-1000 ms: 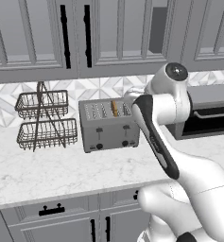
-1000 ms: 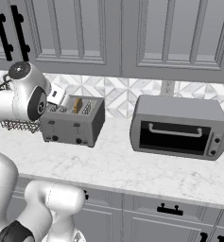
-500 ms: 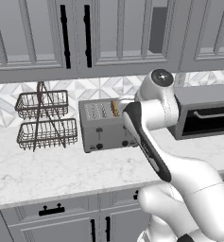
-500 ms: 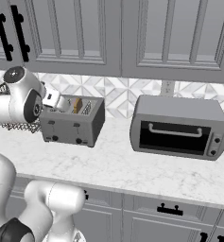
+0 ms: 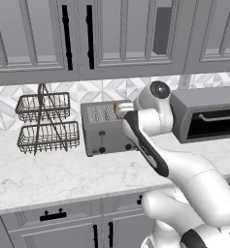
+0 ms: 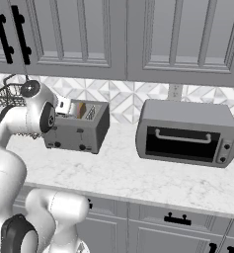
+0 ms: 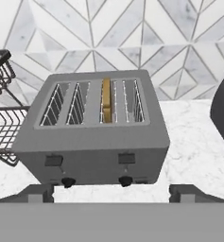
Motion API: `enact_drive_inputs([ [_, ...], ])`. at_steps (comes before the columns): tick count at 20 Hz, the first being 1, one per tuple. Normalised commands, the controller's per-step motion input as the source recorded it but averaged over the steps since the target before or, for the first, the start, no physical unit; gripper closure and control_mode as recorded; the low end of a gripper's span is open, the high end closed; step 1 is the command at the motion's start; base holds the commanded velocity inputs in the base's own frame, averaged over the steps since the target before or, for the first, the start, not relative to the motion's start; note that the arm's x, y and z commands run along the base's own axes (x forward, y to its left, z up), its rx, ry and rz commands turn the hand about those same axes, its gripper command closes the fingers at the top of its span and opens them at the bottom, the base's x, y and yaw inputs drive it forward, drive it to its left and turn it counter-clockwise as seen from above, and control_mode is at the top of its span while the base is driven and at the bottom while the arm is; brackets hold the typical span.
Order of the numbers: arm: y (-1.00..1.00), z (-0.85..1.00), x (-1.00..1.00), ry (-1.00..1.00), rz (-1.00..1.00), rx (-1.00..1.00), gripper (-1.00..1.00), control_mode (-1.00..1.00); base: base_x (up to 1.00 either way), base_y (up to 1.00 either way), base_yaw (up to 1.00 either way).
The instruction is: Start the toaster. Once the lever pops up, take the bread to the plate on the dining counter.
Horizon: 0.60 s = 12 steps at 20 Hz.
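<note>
A two-tier wire basket (image 5: 44,123) stood at the left end of the counter (image 5: 48,174), back against the tiled wall (image 7: 132,33). Just to its right sat the toaster (image 5: 106,129), also toward the rear edge, its two levers and two knobs facing the front edge. In the hand view the basket's wires came up beside the toaster's left side, though whether they touched could not be told. The bread (image 7: 106,99) stood on edge in the toaster's third slot from the left, its golden top showing among the wire guides; the other three slots held nothing.

The gripper (image 7: 111,193) hung in front of the toaster, a little above it, with its fingers (image 7: 38,193) spread wide and nothing between them. From the left base view the white arm covered the toaster's right end.

Farther right, well apart from the toaster along the same back edge, stood a grey toaster oven (image 6: 187,133) with a dark glass door. Grey cabinets (image 6: 89,34) hung over the counter.
</note>
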Motion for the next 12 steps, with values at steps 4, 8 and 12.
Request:
enact_drive_inputs([
  [4,0.0,-0.04,0.51,0.0,0.0,0.0,-1.0,-1.0,0.0,0.0,0.0],
  [8,0.03,-0.36,0.47,0.0,0.0,-0.04,-1.0,-1.0,0.0,0.0,0.0],
  [12,0.08,-0.13,0.38,0.0,0.0,-0.01,-1.0,-1.0,0.0,0.0,0.0],
])
